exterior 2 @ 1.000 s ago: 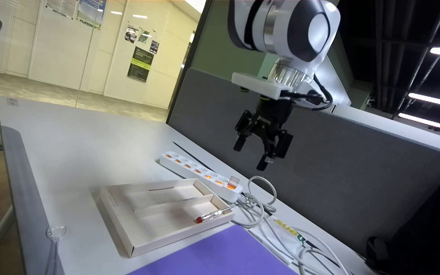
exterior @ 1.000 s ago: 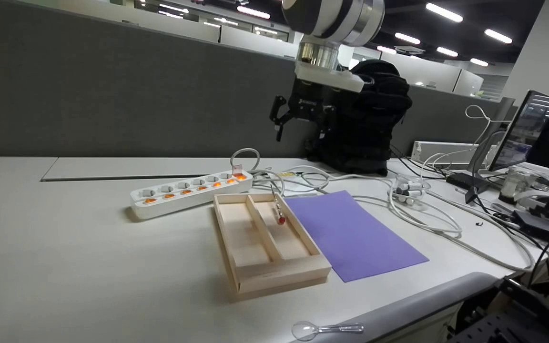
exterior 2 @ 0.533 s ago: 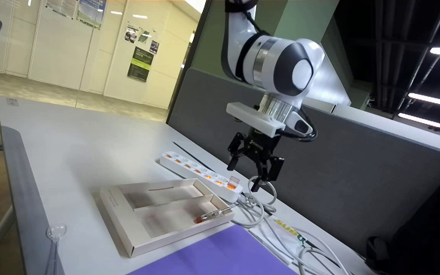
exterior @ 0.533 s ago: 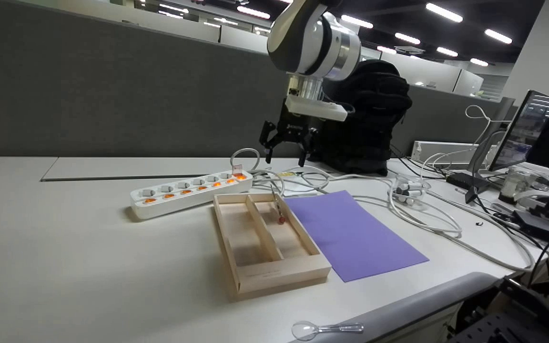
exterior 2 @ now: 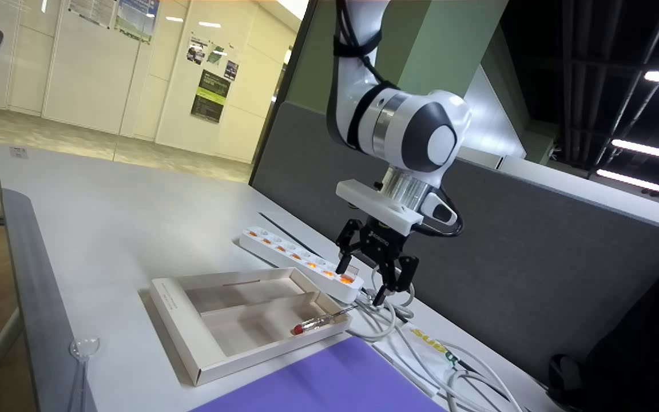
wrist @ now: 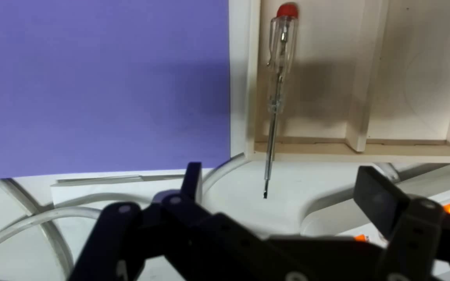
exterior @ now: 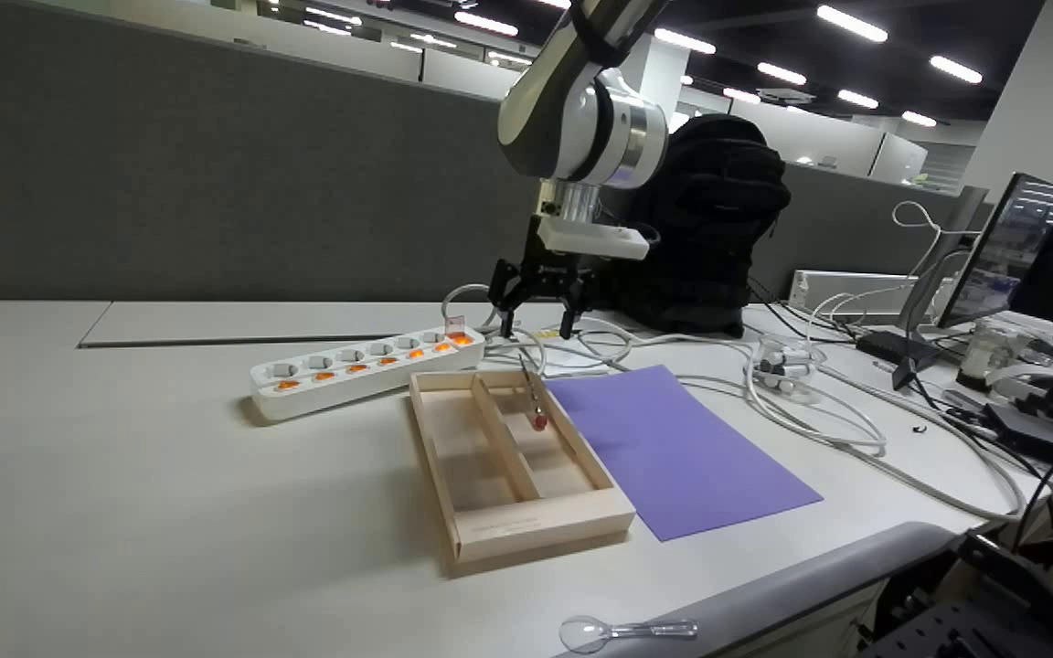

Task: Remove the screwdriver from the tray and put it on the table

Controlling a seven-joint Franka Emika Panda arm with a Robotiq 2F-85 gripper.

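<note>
The pincer (exterior: 537,329) is held in the air beyond the far end of the tray (exterior: 540,525), well above the table (exterior: 170,503). Its fingers (wrist: 379,199) are spread apart and nothing is gripped. In the wrist view the tip of the screwdriver (wrist: 275,103) is seen ahead of the gap between them, lower down and untouched. The red-capped handle is lodged in the compartment nearer the mat (exterior: 673,448), close to the side wall, while the shaft is carried over the end wall, so that the tip juts out past it and the tool appears tilted. The approach is judged to be the step in hand; neither grasp, removal nor placing is yet done. For the next move, the pincer needs to be brought in over the handle, lined up and lowered, with one finger fitted into the narrow room beside the side wall. If it is lowered askew, the wall may be struck or the tool knocked. Once a grip is made, a straight lift is called for, then a setting-down on the table, preferably on the side away from the mat, where the power strip (exterior: 366,375) and cables (wrist: 72,212) can be avoided.
</note>
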